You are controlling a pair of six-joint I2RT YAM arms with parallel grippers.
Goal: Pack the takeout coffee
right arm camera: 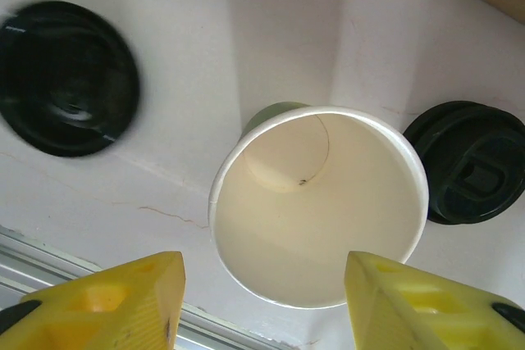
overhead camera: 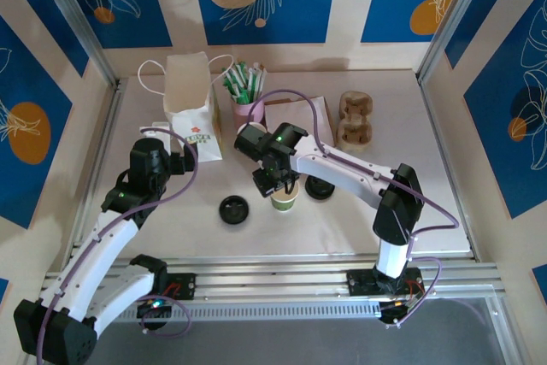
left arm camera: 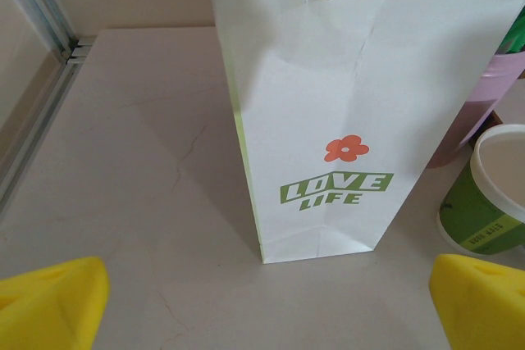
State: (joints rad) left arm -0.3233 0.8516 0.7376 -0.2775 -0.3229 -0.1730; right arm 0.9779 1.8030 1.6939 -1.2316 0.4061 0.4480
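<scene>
Right claw (right arm camera: 264,276) astride lidless paper cup (right arm camera: 320,202), left claw (left arm camera: 262,301) wide open

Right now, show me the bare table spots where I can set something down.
Free: the near strip between the left black lid and the front rail; the right side beyond the cardboard carriers. Crowded: the centre, where the paper cup, the right black lid and the right gripper cluster; and the paper bag beside the pink cup.

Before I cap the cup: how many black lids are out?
2. One lid lies left of the cup, the other right of it. More may hide under the arms.
</scene>
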